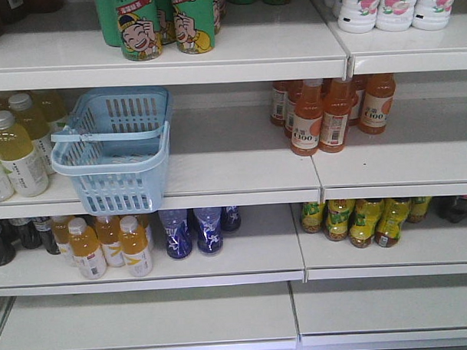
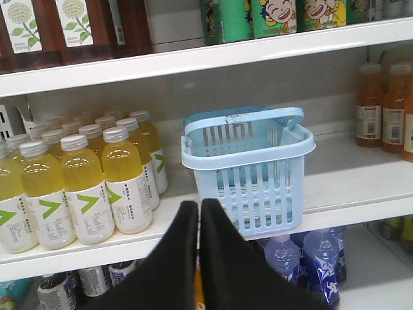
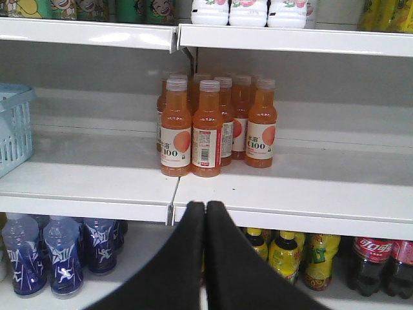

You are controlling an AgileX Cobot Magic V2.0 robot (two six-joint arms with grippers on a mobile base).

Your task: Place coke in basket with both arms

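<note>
The light blue basket (image 1: 110, 148) stands on the middle shelf at the left, its front overhanging the shelf edge; it also shows in the left wrist view (image 2: 248, 168) and at the left edge of the right wrist view (image 3: 13, 129). Two coke bottles (image 3: 371, 261) with red labels stand on the lower shelf at the far right. My left gripper (image 2: 199, 205) is shut and empty, in front of the shelf edge at the left end of the basket. My right gripper (image 3: 206, 205) is shut and empty, below the orange-juice bottles and well left of the coke. Neither gripper shows in the front view.
Orange-juice bottles (image 3: 206, 126) are grouped on the middle shelf right of the basket. Yellow-green tea bottles (image 2: 84, 181) crowd its left. Blue bottles (image 1: 193, 230) and yellow bottles (image 3: 287, 255) fill the lower shelf. Green cans (image 1: 159, 24) and white bottles (image 1: 396, 4) stand on top.
</note>
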